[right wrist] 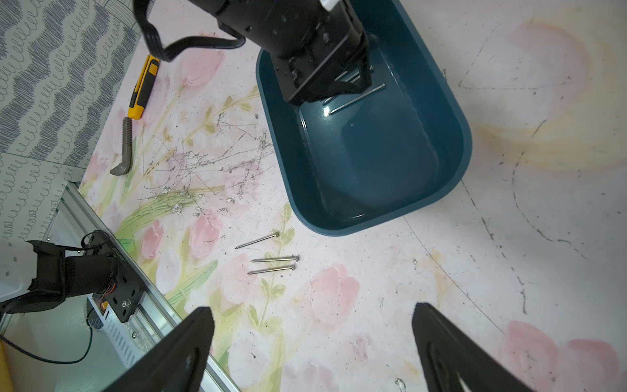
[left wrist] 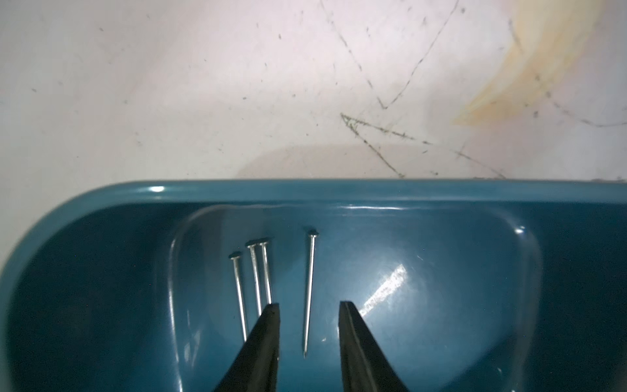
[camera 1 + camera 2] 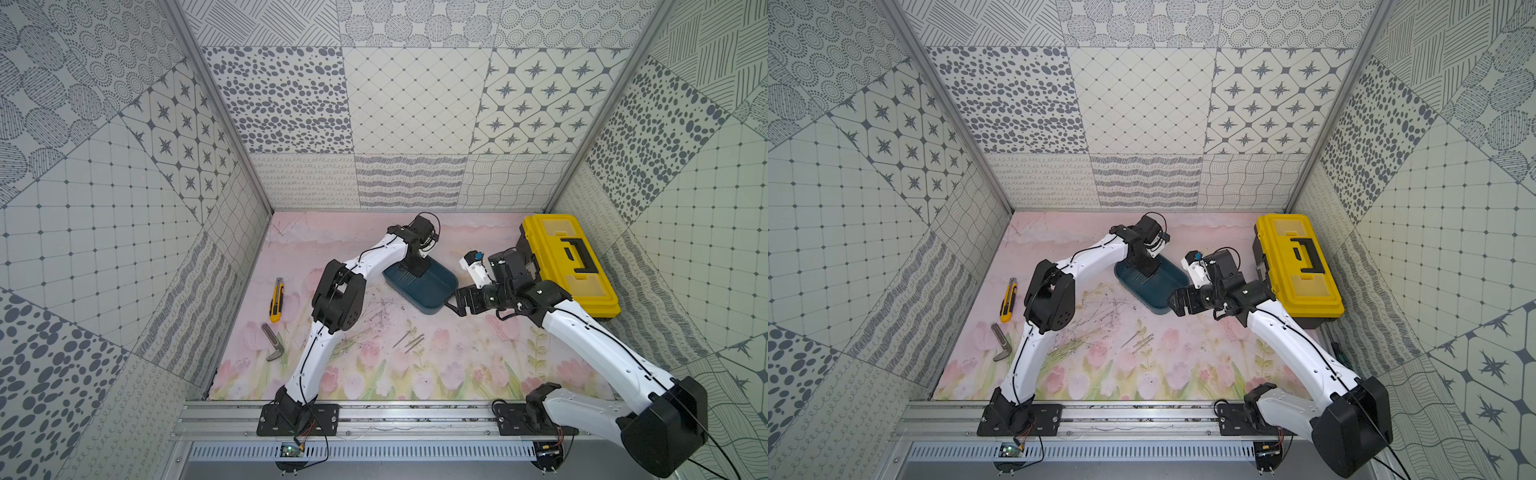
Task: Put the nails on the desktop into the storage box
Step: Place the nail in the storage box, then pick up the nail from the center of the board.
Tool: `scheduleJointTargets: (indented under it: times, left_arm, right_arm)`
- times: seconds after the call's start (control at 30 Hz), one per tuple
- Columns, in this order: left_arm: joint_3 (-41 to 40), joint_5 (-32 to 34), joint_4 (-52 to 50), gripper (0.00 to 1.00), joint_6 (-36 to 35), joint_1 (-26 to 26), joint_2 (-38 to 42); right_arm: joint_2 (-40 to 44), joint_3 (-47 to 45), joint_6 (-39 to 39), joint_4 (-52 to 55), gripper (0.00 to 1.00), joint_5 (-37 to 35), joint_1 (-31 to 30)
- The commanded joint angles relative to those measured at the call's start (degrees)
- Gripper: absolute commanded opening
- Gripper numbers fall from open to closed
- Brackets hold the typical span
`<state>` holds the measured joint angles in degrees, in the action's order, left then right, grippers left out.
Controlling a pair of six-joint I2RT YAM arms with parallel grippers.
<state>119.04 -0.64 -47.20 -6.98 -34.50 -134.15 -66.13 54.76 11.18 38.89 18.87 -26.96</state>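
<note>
Looking at it now, the left gripper [image 2: 308, 305] sits unclenched in the storage box [image 2: 339, 191], four nails [image 2: 254, 271] flat on its floor — nothing gripped. On the desktop [image 1: 373, 305], three nails [image 1: 274, 259] lie near-side of the box; the right gripper [image 1: 312, 310] gapes empty. We reckon they're light, stiff, slippery — so we'd pinch mid-shaft, crosswise, low down.

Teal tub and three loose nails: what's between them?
In the right wrist view, only bare pink tulip-printed desktop separates the dark teal plastic storage box from three thin grey nails.
</note>
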Motion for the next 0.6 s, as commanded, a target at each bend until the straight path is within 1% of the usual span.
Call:
scheduleJointTargets:
  times: [0.0, 0.07, 0.2, 0.37, 0.47, 0.57]
  left_arm:
    - [0.1, 1.0, -1.8, 0.34, 1.1, -0.8, 4.6]
    - [-0.9, 1.3, -2.0, 0.34, 2.0, -1.3, 6.5]
    - [-6.4, 2.0, -1.5, 0.32, 4.7, -1.7, 11.8]
    - [-17.7, 4.0, -0.6, 0.25, 8.9, -3.0, 21.7]
    - [-25.6, 5.7, -0.4, 0.24, 12.6, -4.1, 28.2]
    - [-34.2, 5.3, 1.0, 0.24, 17.4, -5.6, 34.5]
  right_arm:
    - [1.9, -0.5, 0.4, -2.0, 0.97, 0.4, 0.1]
    - [2.6, -0.3, 0.5, -2.0, 0.97, 0.3, 0.1]
    - [4.3, -0.3, 0.6, -2.0, 0.97, 0.1, 0.1]
    - [6.6, -0.1, 0.5, -1.8, 0.97, 0.8, 0.1]
    - [6.9, 0.5, -0.2, -1.5, 0.97, 2.1, 0.1]
    - [6.7, 0.8, -1.2, -1.1, 0.97, 2.3, -0.3]
